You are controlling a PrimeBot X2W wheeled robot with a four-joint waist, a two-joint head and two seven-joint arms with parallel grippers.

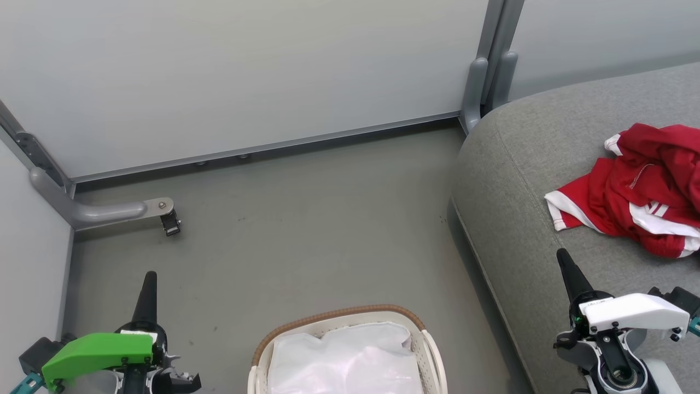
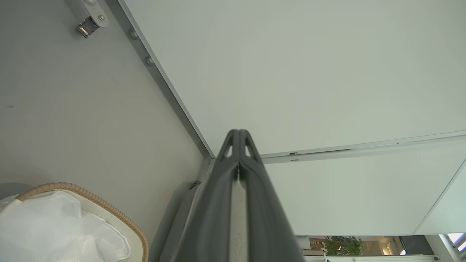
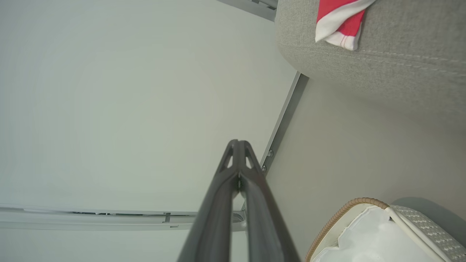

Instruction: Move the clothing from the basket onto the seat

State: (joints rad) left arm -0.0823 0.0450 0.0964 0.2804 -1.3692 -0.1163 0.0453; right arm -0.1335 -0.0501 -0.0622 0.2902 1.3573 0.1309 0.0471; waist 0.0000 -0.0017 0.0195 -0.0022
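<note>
The fingers of the left gripper (image 1: pixel 148 285) are pressed together, nothing being clamped, and those of the right gripper (image 1: pixel 565 267) are likewise closed on nothing. Between the two pairs, nearer the robot than their tips, the basket (image 1: pixel 333 319) is seen with its white liner (image 1: pixel 344 361) exposed. Beyond the right fingers, slightly to their right, the clothing (image 1: pixel 640 191) is laid crumpled on the seat (image 1: pixel 519 180), well apart from the left fingers
</note>
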